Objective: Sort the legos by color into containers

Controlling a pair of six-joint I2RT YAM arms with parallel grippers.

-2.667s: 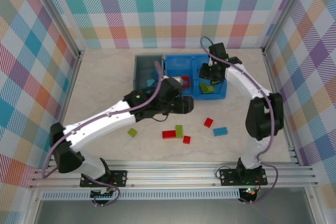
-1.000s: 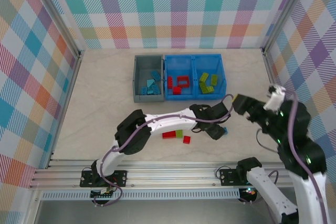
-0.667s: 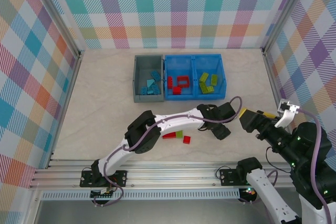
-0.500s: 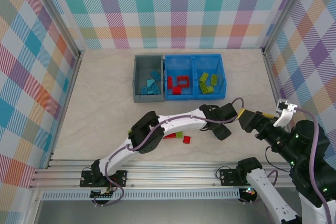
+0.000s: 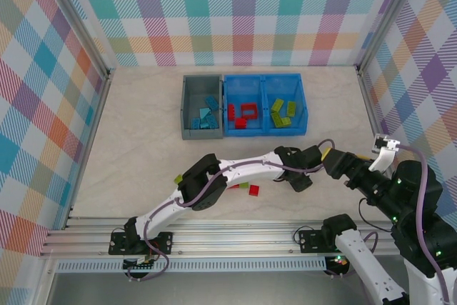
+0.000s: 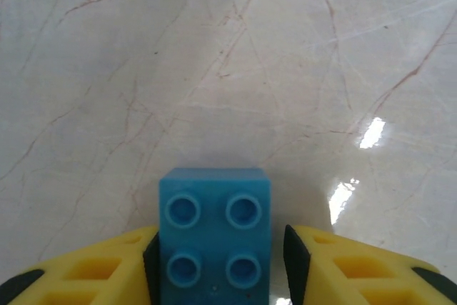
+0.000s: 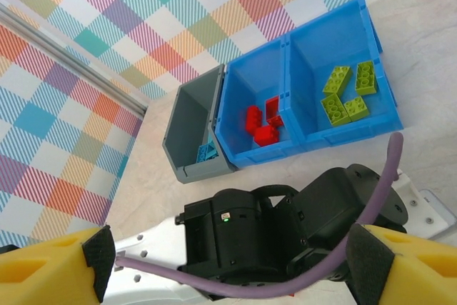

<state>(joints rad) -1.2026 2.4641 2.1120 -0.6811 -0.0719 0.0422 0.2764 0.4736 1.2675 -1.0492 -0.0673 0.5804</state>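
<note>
A light blue lego (image 6: 214, 237) lies on the table between my left gripper's (image 6: 222, 248) yellow fingers. The left pad touches it and a thin gap shows at the right pad, so the jaws stand open around it. From above, the left gripper (image 5: 301, 178) is low at the table's right front. My right gripper (image 5: 330, 161) hovers wide open just over the left wrist, holding nothing (image 7: 232, 269). The grey bin (image 5: 187, 108) holds light blue legos (image 5: 206, 113). The blue bin (image 5: 264, 131) holds red legos (image 5: 243, 113) and lime green legos (image 5: 283, 113).
Loose on the table near the front are red legos and lime green legos (image 5: 178, 178) beside the left arm. The left arm (image 5: 235, 169) lies stretched across the table's front. Frame rails edge both sides.
The right gripper has come up and forward to just above the left wrist. The left gripper has settled over the light blue lego, and its elbow has slid right.
</note>
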